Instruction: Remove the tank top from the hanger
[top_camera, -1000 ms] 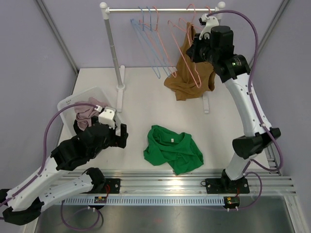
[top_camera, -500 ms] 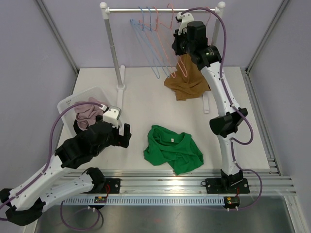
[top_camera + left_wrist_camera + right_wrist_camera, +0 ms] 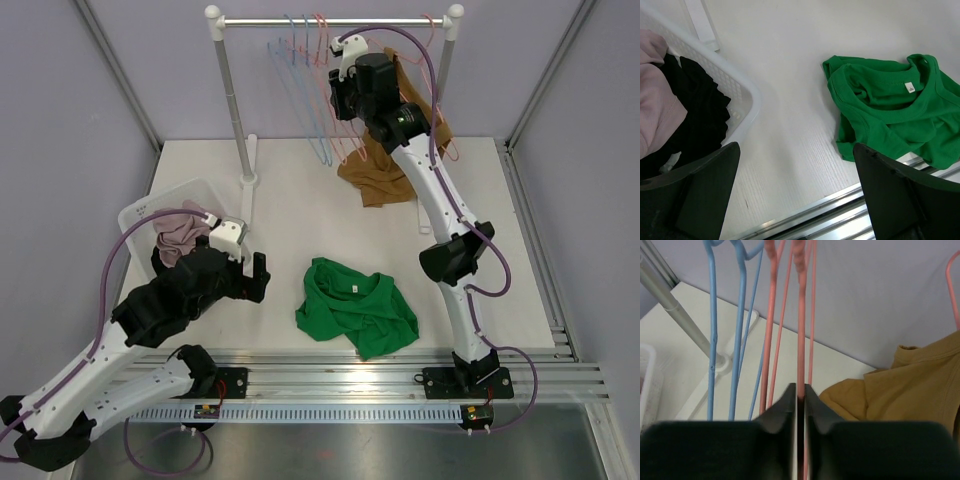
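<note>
Above the bench (image 3: 790, 75) the left tool (image 3: 796, 150) stands wide. The mustard tank top (image 3: 910, 385) hangs just right of the right tool (image 3: 800, 396), which is closed tight on a pink hanger (image 3: 801, 315) wire. The white tag (image 3: 910, 87) on the green shirt (image 3: 890, 120) is unreadable.

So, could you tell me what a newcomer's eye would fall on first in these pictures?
Probably the right claw, up at the clothes rail and shut on a pink hanger. Next come the brown tank top draping down from the rail's right end, and the bright green shirt crumpled in the middle of the white table.
</note>
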`<state>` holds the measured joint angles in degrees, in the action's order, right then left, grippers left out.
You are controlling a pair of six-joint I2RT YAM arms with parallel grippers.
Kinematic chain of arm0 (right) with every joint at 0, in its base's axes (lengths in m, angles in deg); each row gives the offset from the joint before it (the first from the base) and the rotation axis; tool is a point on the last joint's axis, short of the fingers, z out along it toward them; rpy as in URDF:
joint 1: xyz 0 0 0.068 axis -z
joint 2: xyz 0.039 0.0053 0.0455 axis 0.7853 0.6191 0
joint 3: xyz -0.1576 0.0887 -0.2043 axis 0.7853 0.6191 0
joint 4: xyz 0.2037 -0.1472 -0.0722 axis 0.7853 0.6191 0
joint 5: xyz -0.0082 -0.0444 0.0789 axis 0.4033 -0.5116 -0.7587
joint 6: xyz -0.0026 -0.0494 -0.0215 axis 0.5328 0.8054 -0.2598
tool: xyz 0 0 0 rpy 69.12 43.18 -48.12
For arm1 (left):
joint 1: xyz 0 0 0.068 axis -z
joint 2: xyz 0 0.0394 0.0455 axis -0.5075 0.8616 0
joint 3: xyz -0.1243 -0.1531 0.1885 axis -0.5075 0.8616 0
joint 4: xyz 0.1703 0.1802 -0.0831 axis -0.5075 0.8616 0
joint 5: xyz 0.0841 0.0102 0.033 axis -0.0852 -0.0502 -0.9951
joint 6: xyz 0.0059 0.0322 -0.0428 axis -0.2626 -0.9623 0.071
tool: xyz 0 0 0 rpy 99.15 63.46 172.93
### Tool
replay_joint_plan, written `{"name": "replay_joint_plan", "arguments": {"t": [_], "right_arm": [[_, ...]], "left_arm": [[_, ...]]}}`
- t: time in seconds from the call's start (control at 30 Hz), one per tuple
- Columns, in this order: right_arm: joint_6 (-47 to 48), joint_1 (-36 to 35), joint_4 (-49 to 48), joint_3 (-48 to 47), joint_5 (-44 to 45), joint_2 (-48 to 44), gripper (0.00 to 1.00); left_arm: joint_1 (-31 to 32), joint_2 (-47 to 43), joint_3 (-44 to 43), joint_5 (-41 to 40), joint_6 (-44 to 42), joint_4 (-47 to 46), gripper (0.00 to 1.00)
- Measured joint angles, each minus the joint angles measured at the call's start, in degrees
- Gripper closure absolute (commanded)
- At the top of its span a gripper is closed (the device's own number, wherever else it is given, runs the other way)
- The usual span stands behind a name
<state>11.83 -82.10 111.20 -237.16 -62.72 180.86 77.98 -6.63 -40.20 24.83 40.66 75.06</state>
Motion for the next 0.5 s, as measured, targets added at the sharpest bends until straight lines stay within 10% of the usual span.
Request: {"name": "replay_joint_plan", "arguments": {"t": [0.13, 0.3, 0.5], "right_arm": [[0.31, 0.13, -0.2, 0.83, 1.77, -0.52, 0.26], [1.27, 0.13, 0.57, 3.34, 4.31, -3.98, 0.01], [1.25, 0.13, 2.62, 12.57, 6.88, -17.94, 0.01]], "left_arm": [[-0.74, 0.09, 0.0, 0.24, 0.04, -0.09, 0.01], [-1.6, 2.21, -1.2, 0.26, 2.32, -0.07, 0.01], [0.24, 8.04, -2.03, 1.07, 7.54, -3.78, 0.01]]}}
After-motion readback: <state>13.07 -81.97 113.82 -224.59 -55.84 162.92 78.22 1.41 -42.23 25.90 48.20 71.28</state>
